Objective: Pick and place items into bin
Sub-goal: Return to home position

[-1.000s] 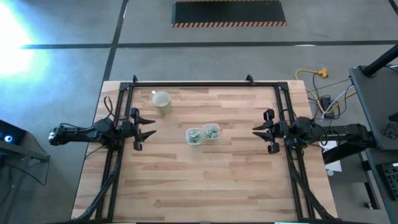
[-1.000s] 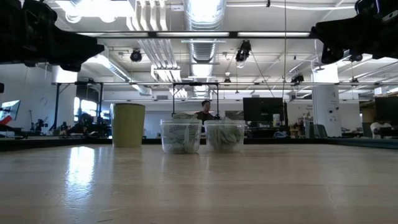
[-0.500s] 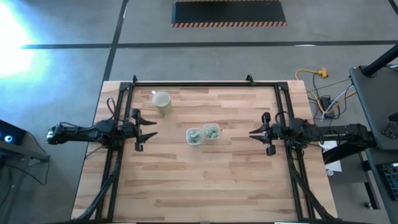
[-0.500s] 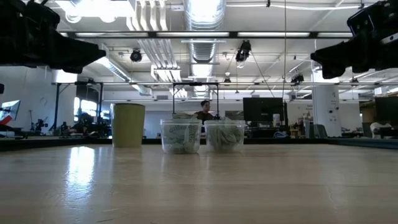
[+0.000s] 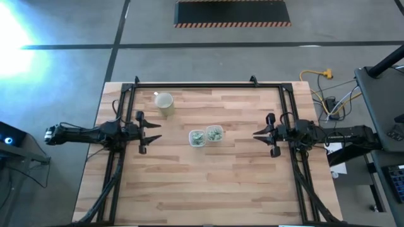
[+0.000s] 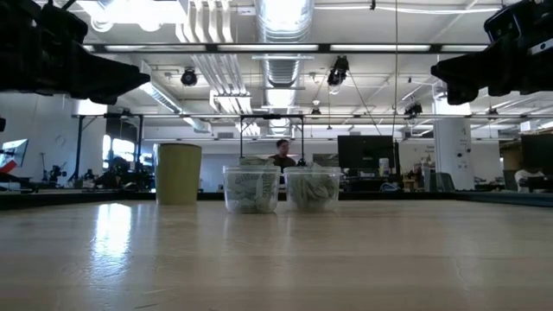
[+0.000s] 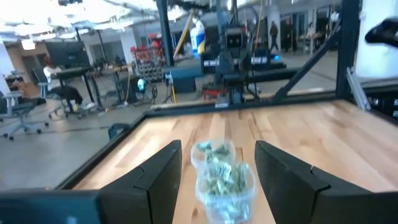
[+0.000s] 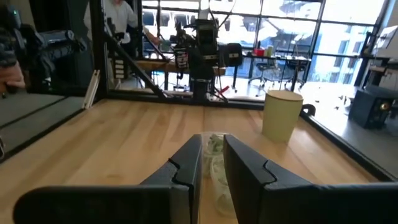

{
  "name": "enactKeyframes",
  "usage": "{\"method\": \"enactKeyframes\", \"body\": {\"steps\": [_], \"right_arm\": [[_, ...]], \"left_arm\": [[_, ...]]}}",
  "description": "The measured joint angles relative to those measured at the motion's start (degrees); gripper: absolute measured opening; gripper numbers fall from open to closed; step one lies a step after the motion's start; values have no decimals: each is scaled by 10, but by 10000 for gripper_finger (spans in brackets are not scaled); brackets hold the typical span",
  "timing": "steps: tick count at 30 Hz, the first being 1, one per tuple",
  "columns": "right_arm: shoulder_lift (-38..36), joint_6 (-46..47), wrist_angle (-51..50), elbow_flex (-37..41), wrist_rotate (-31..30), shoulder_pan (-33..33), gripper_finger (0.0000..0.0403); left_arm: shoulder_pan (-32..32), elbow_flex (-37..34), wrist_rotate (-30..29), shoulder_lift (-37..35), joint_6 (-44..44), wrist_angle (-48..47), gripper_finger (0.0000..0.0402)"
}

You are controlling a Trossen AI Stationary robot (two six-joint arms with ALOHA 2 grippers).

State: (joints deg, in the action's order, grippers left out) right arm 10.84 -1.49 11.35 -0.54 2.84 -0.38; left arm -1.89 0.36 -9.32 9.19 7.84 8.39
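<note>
At mid-table, you've got two small clear plastic bins just beside each other, the left one (image 6: 251,169) and the right one (image 6: 313,169). I can't tell whether they touch. Both are filled close to their rims with the pale green-and-white crinkly wrapped items (image 7: 219,176), and no packet shows outside them on the pale wooden plank table (image 5: 208,183).

Over the left edge, your left gripper (image 5: 153,131) hangs above the wood with its fingers partly open and nothing between them. It aims straight across at the bins. Over the right edge, your right gripper (image 5: 257,134) faces back the other way, fingers parted only by a narrow slot, also holding nothing. Both hang well apart from the bins, so the sorting looks finished and all that's left is parking the arms.

Watch the parking. If either arm dips or swings inward as it folds, those bins look light, and a nudge would likely slide or tip one and scatter packets back over the table.

The open left fingers are the wider hazard. They sit close to the black metal frame rail (image 5: 120,126) along the left edge and could snag it on a sloppy retreat.

Mind the beige mug too. It stands upright toward the far left corner, nearer your left arm than anything else, and a high elbow or a sideways sweep could knock it over.
</note>
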Motion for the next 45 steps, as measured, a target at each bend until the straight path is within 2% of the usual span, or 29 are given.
{"method": "enactKeyframes", "body": {"steps": [5, 10, 14, 20, 25, 37, 43, 45], "right_arm": [[-4, -16, 14, 0, 0, 0, 57], [-41, -23, 17, 0, 0, 0, 57], [-85, -24, 55, -1, 2, 12, 57], [-109, -63, 47, -1, 2, 40, 57], [-108, -62, -6, 0, 2, 54, 57], [-108, -71, -58, 0, 0, 55, 57], [-108, -36, -105, 0, -57, 55, 57], [-107, -40, -105, 0, -59, 54, 57]], "left_arm": [[0, 0, 20, -34, 12, 14, 187], [0, -1, 43, -79, 20, 3, 187], [0, -1, 43, -76, 20, 0, 187], [0, -1, 43, -75, 16, -2, 187], [0, -1, 45, -75, 16, 1, 187], [0, -1, 45, -73, 0, 1, 187], [0, -1, 46, -75, -1, 1, 187], [0, -1, 46, -75, -1, 1, 187]]}}
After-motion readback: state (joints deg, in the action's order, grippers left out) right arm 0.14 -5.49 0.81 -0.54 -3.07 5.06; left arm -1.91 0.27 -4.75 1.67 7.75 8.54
